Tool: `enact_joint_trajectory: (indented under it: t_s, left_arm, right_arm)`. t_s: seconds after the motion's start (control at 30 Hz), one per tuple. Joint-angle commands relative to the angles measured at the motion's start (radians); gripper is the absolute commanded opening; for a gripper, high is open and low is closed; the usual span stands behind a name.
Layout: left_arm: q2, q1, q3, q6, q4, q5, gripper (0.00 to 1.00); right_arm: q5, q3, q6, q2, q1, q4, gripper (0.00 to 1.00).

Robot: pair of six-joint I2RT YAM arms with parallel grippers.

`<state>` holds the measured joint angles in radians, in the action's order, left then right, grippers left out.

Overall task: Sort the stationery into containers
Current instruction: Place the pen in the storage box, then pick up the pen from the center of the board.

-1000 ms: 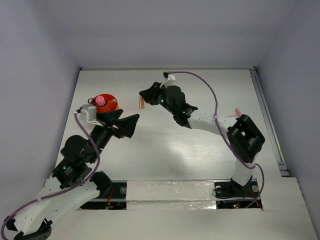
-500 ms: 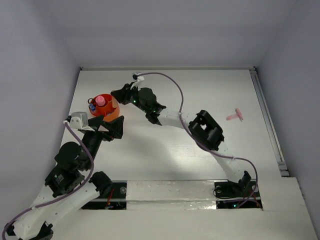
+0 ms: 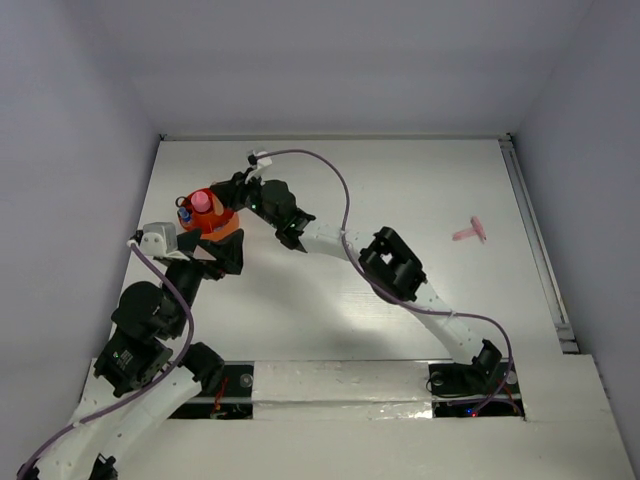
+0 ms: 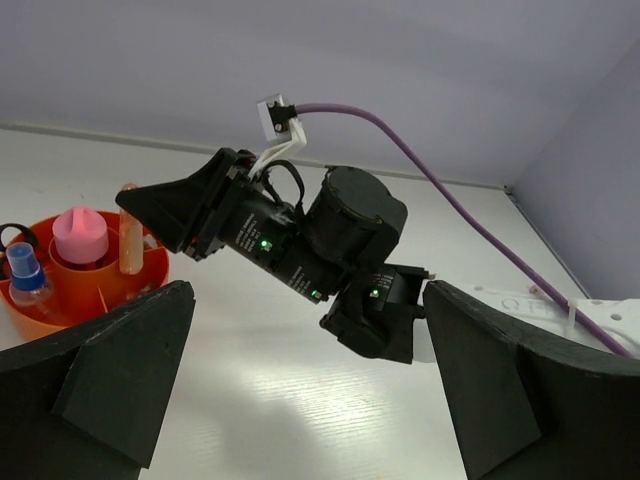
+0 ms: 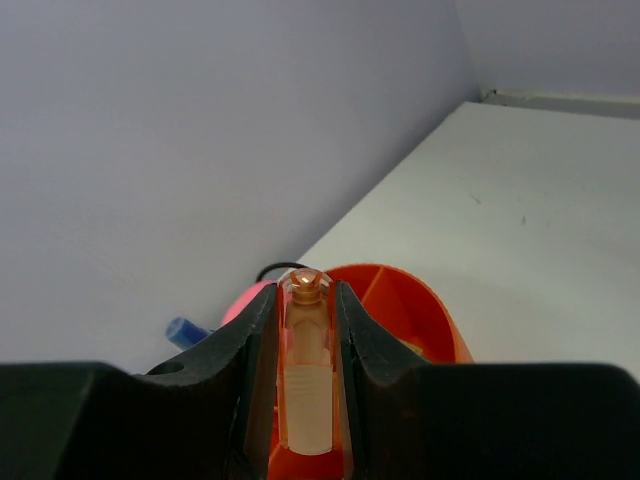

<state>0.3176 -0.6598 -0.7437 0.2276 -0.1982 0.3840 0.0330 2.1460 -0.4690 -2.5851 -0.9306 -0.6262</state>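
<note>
The round orange-red cup [image 3: 229, 229] stands at the far left of the table, with a pink tube [image 3: 201, 202] and a blue-capped marker [image 4: 24, 268] upright in its compartments. A black scissors handle [image 5: 281, 268] shows behind them. My right gripper [image 3: 224, 195] hangs over the cup [image 5: 425, 312], shut on a translucent orange marker [image 5: 307, 372] whose tip points down into the cup [image 4: 60, 312]. The left gripper [image 3: 216, 256] sits just in front of the cup, open and holding nothing. A small pink piece [image 3: 470, 232] lies alone far to the right.
The right arm [image 3: 390, 265] stretches diagonally across the middle of the table, its purple cable [image 3: 335, 185] looping above it. The left wall rises to the left of the cup. The table's right edge has a rail [image 3: 535, 250].
The right arm has swung left with the orange marker, from the table's middle to over the cup. The left gripper has drawn back a little towards the near left.
</note>
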Motion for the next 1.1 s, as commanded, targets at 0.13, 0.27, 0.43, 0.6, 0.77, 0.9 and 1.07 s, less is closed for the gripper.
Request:
enact_joint_trajectory:
  t_s: [0.13,0.27,0.43,0.6,0.77,0.9,1.07]
  left_arm:
    - [0.006,0.060,0.010,-0.020,0.074,-0.086,0.99]
    - [0.008,0.069,0.013,-0.022,0.079,-0.099,0.99]
    - [0.014,0.080,0.012,-0.020,0.079,-0.117,0.99]
    - [0.003,0.080,0.014,-0.019,0.082,-0.128,0.99]
    - [-0.003,0.089,0.015,-0.017,0.089,-0.151,0.99]
    - [-0.011,0.100,0.014,-0.013,0.091,-0.198,0.99]
    - [-0.025,0.109,0.014,-0.011,0.098,-0.261,0.99]
  right_arm:
    - [0.022,-0.026,0.013,0.006,-0.005,-0.064,0.17]
    - [0.018,-0.067,0.007,0.036,-0.005,-0.089,0.46]
    - [0.004,-0.089,0.013,0.081,-0.005,-0.095,0.57]
    - [0.071,-0.330,0.009,0.270,-0.005,-0.153,0.58]
    - [0.149,-0.633,-0.013,0.551,0.064,-0.116,0.58]
    - [0.238,-0.903,-0.040,0.810,0.212,0.156,0.23]
    - [0.332,-1.265,-0.171,1.173,0.508,0.503,0.00]
